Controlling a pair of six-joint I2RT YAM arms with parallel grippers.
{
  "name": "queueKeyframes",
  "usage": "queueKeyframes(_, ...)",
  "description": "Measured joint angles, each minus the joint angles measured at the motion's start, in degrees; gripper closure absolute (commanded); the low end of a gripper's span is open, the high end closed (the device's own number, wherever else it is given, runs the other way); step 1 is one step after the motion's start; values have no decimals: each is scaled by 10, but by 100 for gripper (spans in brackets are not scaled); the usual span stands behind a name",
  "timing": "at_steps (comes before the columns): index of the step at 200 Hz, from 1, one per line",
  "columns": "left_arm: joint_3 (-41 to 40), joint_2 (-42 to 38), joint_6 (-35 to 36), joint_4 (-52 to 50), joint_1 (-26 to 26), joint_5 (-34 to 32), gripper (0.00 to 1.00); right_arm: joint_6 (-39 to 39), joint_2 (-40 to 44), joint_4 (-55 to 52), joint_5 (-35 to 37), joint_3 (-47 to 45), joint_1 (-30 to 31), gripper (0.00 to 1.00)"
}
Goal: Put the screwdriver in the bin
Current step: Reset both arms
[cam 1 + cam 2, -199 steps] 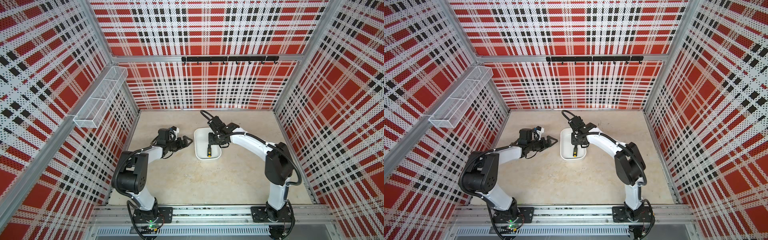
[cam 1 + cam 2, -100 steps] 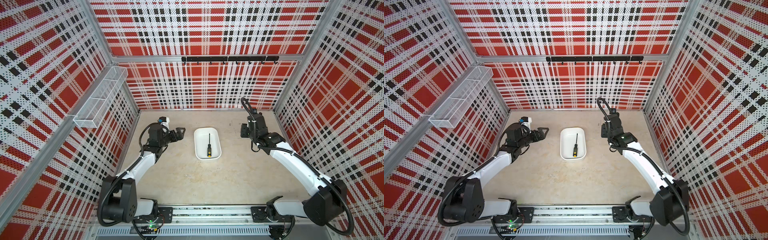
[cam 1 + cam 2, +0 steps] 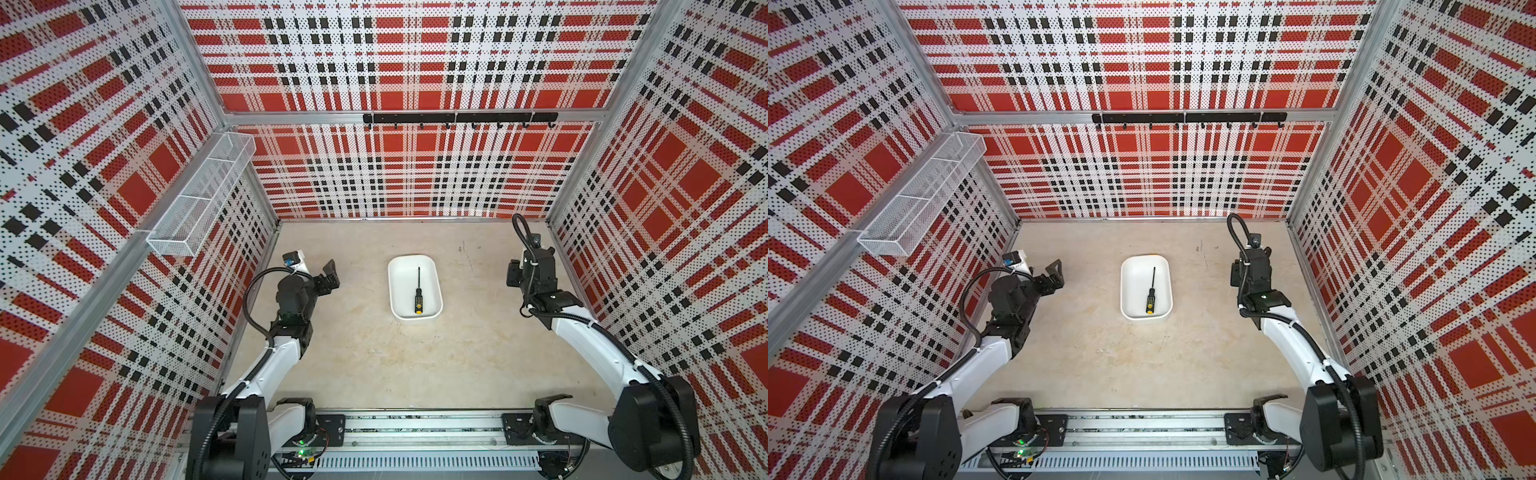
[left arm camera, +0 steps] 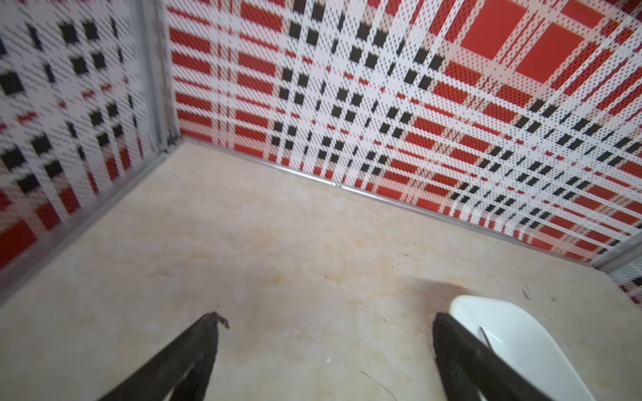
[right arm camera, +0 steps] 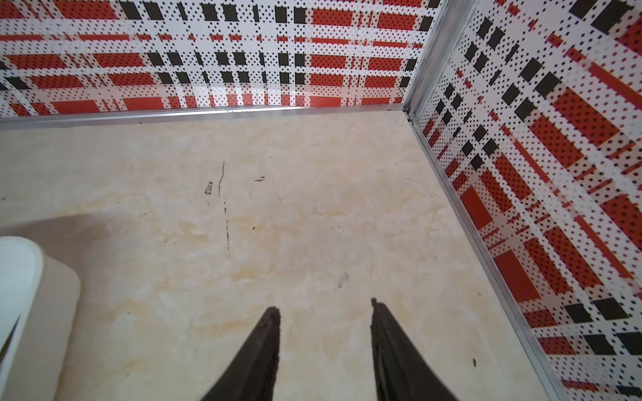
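Observation:
The screwdriver [image 3: 417,291] [image 3: 1150,291], black-handled with a yellow end cap, lies flat inside the white bin [image 3: 401,286] [image 3: 1133,286] at mid-table, its shaft pointing toward the back wall. My left gripper [image 4: 326,317] [image 3: 326,278] hovers left of the bin, open wide and empty. One corner of the bin [image 4: 521,330] and the shaft tip [image 4: 484,335] show beside its finger. My right gripper [image 5: 324,307] is open over bare table, right of the bin [image 5: 21,277], nothing between its fingers. In the top views its fingers are partly hidden behind the wrist [image 3: 536,270].
A long white wire-mesh basket [image 3: 199,199] hangs on the left wall. A black hook rail [image 3: 457,118] runs along the back wall. Both arms stand close to the plaid side walls. The arms' base rail [image 3: 415,428] runs along the front edge.
A second ago my right gripper was at the bin over the screwdriver and the left gripper was beside it. Both arms have since drawn back to their sides. The screwdriver stays in the bin.

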State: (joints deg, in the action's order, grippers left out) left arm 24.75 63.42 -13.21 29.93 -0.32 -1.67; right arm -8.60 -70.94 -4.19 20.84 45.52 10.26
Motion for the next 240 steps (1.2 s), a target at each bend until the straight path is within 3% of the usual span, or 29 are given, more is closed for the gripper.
queueKeyframes(27, -61, 4, 45, 92, 6, -43, 2, 18, -33, 65, -4, -38, -7, 52)
queueKeyframes(84, -122, 91, 96, 256, 10, -74, 2, 33, -88, 221, -32, -110, -30, 51)
queueKeyframes(129, -156, 165, 101, 384, 15, -76, 2, 47, -107, 405, -46, -203, -44, 50)
queueKeyframes(186, -182, 265, 101, 546, 15, -65, 2, 45, -163, 563, -61, -255, -64, 47)
queueKeyframes(204, -187, 269, 101, 562, 15, -65, 2, 43, -168, 585, -70, -263, -66, 38)
queueKeyframes(220, -182, 269, 101, 565, 15, -66, 2, 44, -168, 600, -76, -264, -67, 20)
queueKeyframes(240, -155, 269, 100, 541, 15, -72, 2, 46, -168, 613, -80, -264, -68, 6)
